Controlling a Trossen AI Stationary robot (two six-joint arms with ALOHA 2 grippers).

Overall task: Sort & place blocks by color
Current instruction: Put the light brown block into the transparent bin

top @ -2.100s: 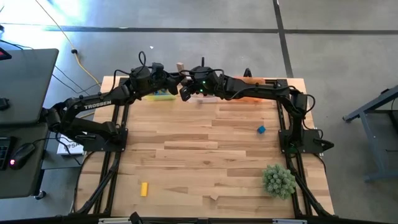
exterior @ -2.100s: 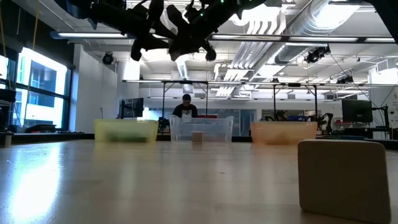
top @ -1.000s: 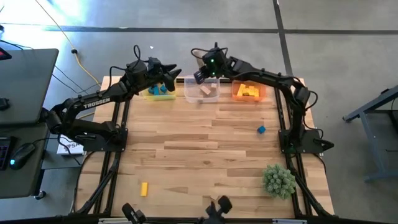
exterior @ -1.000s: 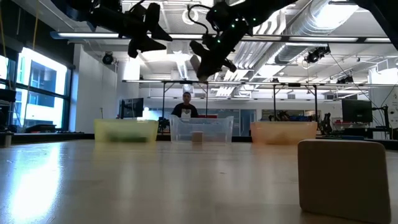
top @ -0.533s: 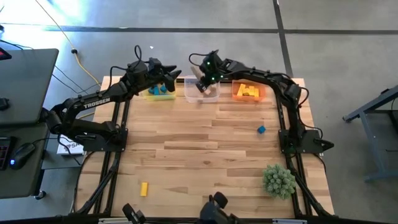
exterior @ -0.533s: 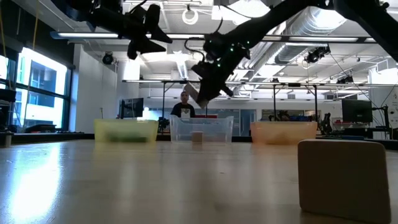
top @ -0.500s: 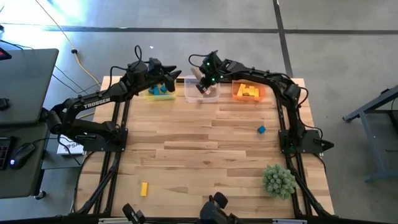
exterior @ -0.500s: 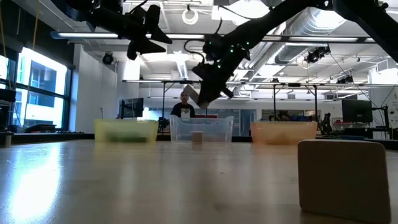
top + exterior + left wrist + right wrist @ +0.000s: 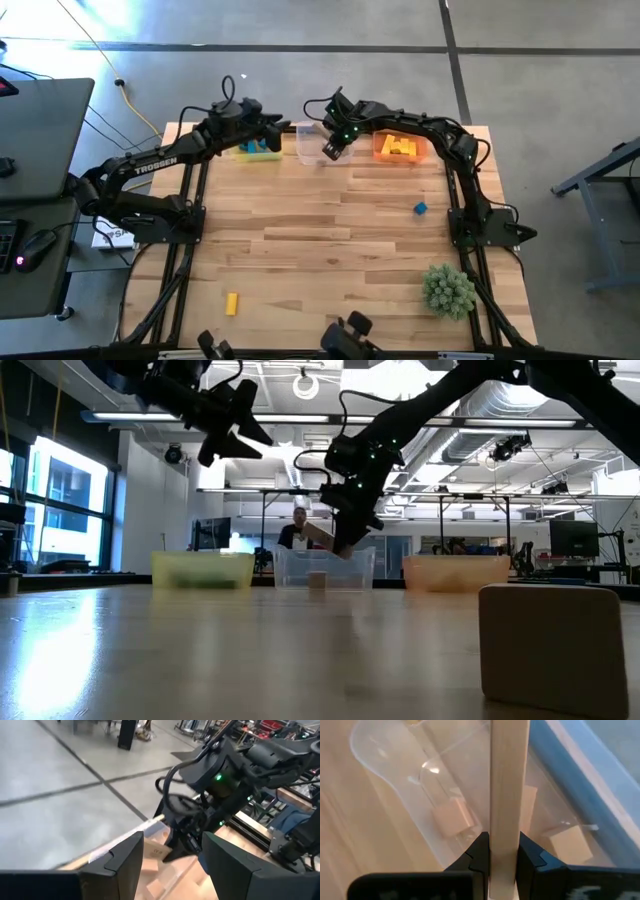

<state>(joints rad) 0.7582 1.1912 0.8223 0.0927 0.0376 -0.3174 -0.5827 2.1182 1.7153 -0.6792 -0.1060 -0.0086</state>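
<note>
Right tool clamped on a plain tan bar, held just over the clear bin at the surface's far edge; tan blocks already lie inside. Left tool released, nothing in it, hovering over the yellow bin with blue pieces in it. Orange bin holds yellow blocks. Loose on the surface: blue cube near the right arm's base, yellow block near the front left, well apart.

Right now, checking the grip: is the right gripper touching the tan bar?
Touching. The right wrist view shows the right gripper with both fingers pressed against the tan bar.
</note>
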